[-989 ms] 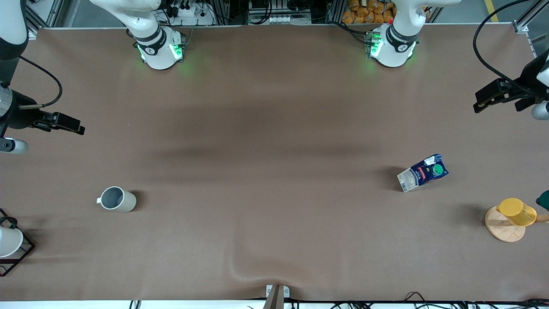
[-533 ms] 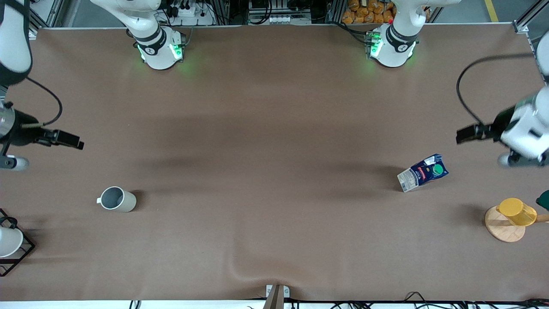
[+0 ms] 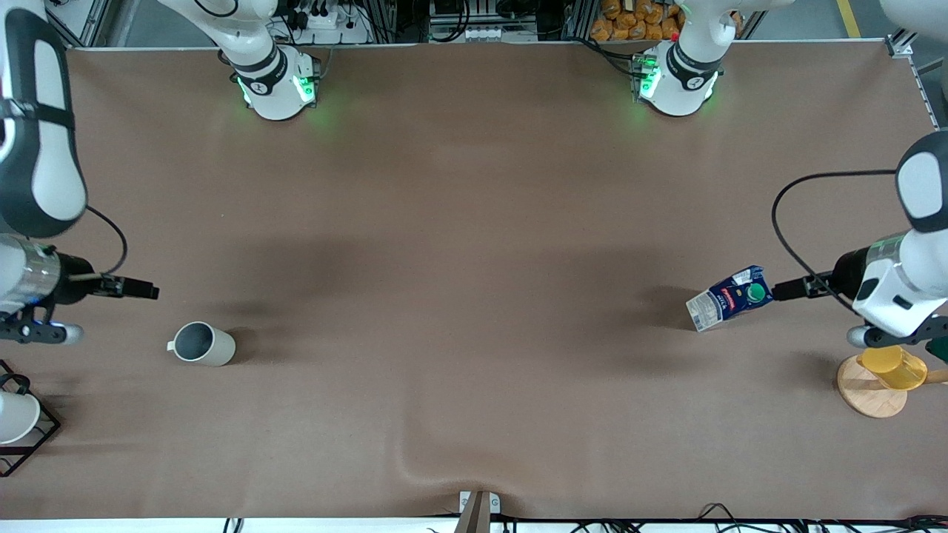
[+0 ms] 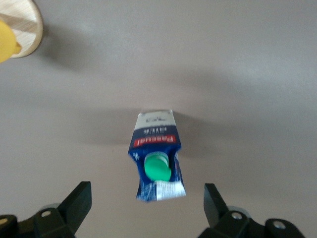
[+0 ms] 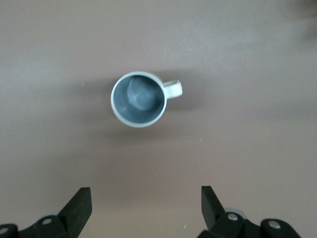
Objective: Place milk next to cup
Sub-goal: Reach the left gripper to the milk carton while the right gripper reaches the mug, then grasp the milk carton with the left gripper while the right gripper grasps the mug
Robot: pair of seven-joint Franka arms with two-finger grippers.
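The milk [image 3: 729,297] stands upright toward the left arm's end of the table, green cap facing up. In the left wrist view the milk [image 4: 157,156] shows just ahead of my left gripper [image 4: 146,187], which is open and empty, its gabled end level with the fingertips. In the front view my left gripper [image 3: 885,337] hangs over the table between the milk and a yellow cup. The cup [image 3: 200,343] stands upright toward the right arm's end. My right gripper [image 3: 37,333] is open and empty over the table beside it. The cup [image 5: 138,99] shows well ahead of my right gripper [image 5: 146,191].
A yellow cup [image 3: 892,366] hangs on a wooden mug stand with a round base close under the left arm; both show in the left wrist view's corner [image 4: 22,22]. A white cup [image 3: 13,416] sits in a black wire rack [image 3: 44,433] at the right arm's end.
Both arms have swung in and toward the front camera: the left gripper up to the milk's cap end, the right gripper up beside the cup. Milk and cup have not moved.
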